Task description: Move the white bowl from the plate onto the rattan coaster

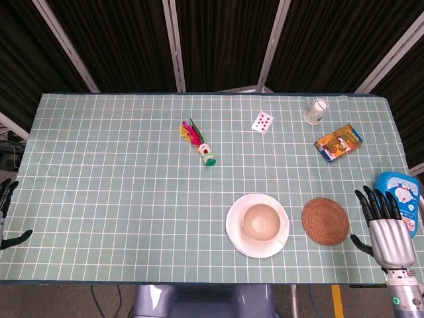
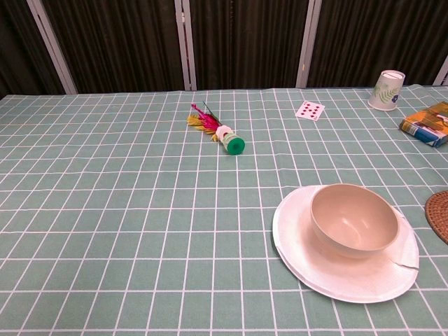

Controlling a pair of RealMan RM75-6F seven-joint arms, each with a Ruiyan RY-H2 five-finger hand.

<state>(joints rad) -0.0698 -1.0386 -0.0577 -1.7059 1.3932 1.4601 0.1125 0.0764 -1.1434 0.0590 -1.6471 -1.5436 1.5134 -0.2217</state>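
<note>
The white bowl (image 1: 263, 221) (image 2: 353, 220) sits upright on a white plate (image 1: 236, 233) (image 2: 297, 238) near the table's front edge, right of centre. Just right of the plate lies the round rattan coaster (image 1: 324, 221), which the chest view shows only as a sliver (image 2: 439, 214) at its right edge. My right hand (image 1: 384, 222) hovers at the front right, beyond the coaster, fingers spread and holding nothing. My left hand (image 1: 6, 211) shows at the far left edge off the table, only dark fingertips visible, nothing in it. Neither hand appears in the chest view.
A feathered shuttlecock (image 1: 199, 142) (image 2: 218, 131) lies mid-table. A playing card (image 1: 262, 122) (image 2: 310, 110), a paper cup (image 1: 317, 111) (image 2: 386, 89) and an orange-blue packet (image 1: 338, 142) (image 2: 428, 124) lie at the back right. A blue packet (image 1: 400, 192) is beside my right hand.
</note>
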